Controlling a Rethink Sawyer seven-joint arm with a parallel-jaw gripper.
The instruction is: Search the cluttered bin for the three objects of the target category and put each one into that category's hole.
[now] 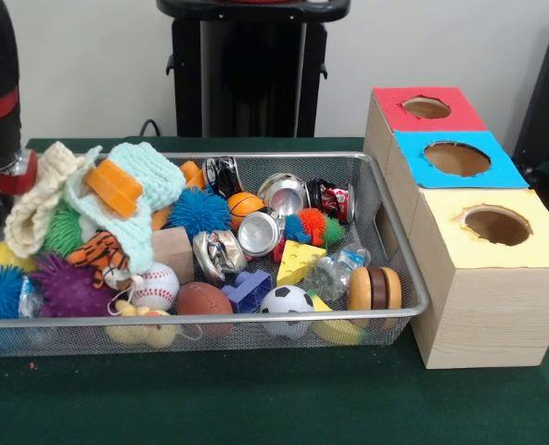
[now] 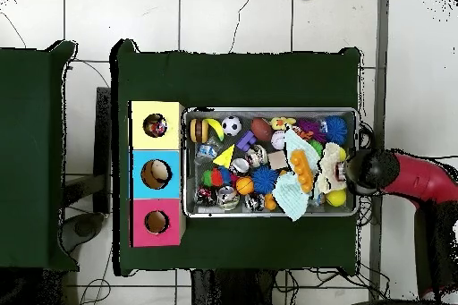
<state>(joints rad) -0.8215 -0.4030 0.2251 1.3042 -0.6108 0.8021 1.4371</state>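
Hovering at the bin's end farthest from the boxes, the pincer (image 2: pixel 344 173) sits over the cream knit cloth (image 1: pixel 35 199); can't tell if spread or pressed together, arm body hides the tips in both views. Only one arm (image 2: pixel 420 185), entering from 3 o'clock in overhead view.

Key relation: the cluttered bin (image 1: pixel 400 269) has its long axis running 3-to-9 o'clock overhead, so nearly all contents lie toward 9 o'clock from the pincer, and the three boxes beyond that, touching or just beside the bin's short end. Holes: yellow box (image 2: pixel 155 125), blue box (image 2: pixel 156 173), red box (image 2: pixel 156 223).

Target category not shown, judging only: candidates incl. balls (soccer ball (image 1: pixel 286 300), baseball (image 1: pixel 154 286), football (image 1: pixel 203 298), basketball (image 1: pixel 245 206)), crushed cans (image 1: pixel 259 232), spiky toys (image 1: pixel 198 212). Any pick means carry toward 9 o'clock. Bin rests on green tabletop (image 1: pixel 256 399).
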